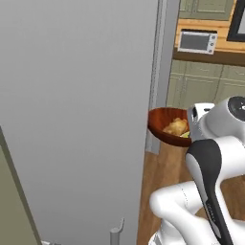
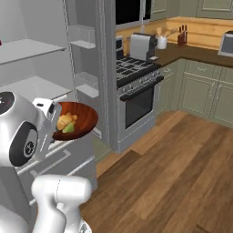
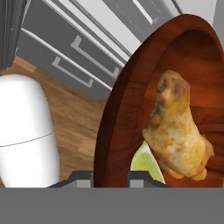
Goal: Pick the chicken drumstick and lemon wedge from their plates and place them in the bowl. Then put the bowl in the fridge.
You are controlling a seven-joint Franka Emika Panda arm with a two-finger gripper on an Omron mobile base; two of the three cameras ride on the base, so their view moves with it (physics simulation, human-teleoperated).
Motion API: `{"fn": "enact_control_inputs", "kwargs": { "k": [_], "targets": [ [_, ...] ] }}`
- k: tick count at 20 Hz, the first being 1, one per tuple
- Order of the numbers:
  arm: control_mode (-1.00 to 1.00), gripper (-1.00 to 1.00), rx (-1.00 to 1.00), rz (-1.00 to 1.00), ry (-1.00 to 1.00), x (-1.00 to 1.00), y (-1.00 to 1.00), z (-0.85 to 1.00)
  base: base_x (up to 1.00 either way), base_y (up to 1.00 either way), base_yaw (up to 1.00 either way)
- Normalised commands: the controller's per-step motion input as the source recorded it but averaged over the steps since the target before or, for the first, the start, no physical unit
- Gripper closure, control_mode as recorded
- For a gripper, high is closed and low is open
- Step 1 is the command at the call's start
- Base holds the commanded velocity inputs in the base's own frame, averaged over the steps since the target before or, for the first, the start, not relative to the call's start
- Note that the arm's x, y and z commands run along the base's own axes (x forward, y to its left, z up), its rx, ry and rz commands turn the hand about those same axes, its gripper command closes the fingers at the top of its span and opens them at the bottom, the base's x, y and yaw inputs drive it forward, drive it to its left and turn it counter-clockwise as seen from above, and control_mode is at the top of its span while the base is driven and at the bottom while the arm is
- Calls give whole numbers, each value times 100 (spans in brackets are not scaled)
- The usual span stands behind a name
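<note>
The reddish-brown bowl (image 3: pixel 114 127) hangs in the air in front of the open fridge (image 2: pixel 32 50). My gripper (image 3: pixel 111 177) is shut on its near rim, one fingertip (image 3: pixel 81 177) outside the wall and the other inside. In the bowl lie the golden-brown chicken drumstick (image 3: pixel 179 131) and, beside it, the yellow-green lemon wedge (image 3: pixel 146 164). From the right base view the bowl (image 2: pixel 84 119) is level with the fridge's lower shelves, with the drumstick (image 2: pixel 67 120) and the wedge (image 2: pixel 68 129) inside. The left base view has the bowl (image 1: pixel 160 125) just right of the fridge door's edge. The plates are out of view.
The grey fridge door (image 1: pixel 76 119) stands open on the left, close to the bowl. Grey drawers (image 3: pixel 83 57) lie below it. A stove (image 2: pixel 136 86) adjoins the fridge, with pale green cabinets (image 2: pixel 200 91) and wooden floor (image 2: pixel 173 173) to the right.
</note>
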Motion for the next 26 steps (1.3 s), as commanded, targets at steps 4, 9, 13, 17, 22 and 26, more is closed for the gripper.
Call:
{"fn": "enact_control_inputs", "kwargs": {
  "k": [4,9,13,17,22,26],
  "targets": [
    [100,100,0,0,0,0,0,0,41,-42,40],
    [100,100,0,0,0,0,0,0,83,-38,-1],
    [100,100,0,0,0,0,0,0,88,-45,-2],
    [100,100,0,0,0,0,0,0,46,-23,-1],
    [100,100,0,0,0,0,0,0,2,0,24],
    [100,100,0,0,0,0,0,0,20,-7,54]
  ]
}}
